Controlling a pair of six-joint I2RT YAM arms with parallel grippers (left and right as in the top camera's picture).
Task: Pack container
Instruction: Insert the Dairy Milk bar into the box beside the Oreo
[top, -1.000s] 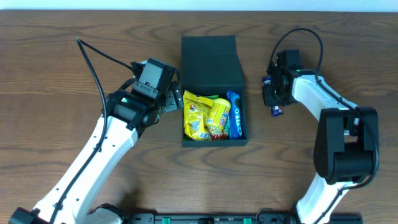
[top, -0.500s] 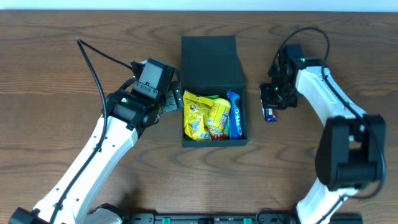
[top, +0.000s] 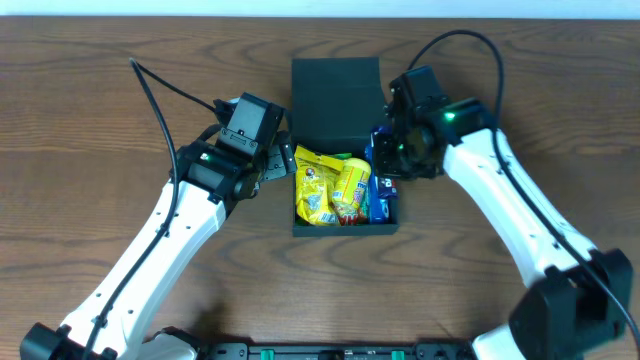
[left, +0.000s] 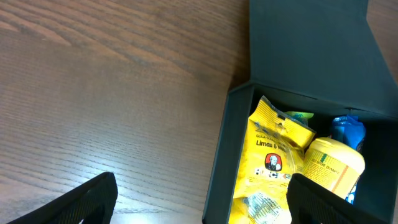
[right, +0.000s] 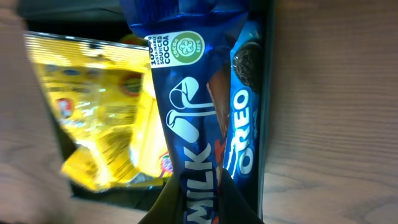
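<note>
The container (top: 341, 225) is a dark teal-black box at the table's middle, its flap lid (top: 337, 100) open toward the back. It holds yellow snack packets (top: 330, 187) and a blue Oreo packet (top: 378, 205). My right gripper (top: 385, 165) is shut on a dark blue milk chocolate packet (right: 189, 124) and holds it over the box's right side, above the Oreo packet (right: 244, 118). My left gripper (left: 199, 202) is open and empty, high above the table just left of the box; the yellow packets (left: 277, 158) show inside.
Brown wooden table (top: 100, 130) all round the box. Both white arms reach in from the front, and a black cable (top: 165, 90) trails from the left arm.
My right gripper has carried the blue packet leftward from the table right of the box to above the box's right side. The left arm has barely moved.
</note>
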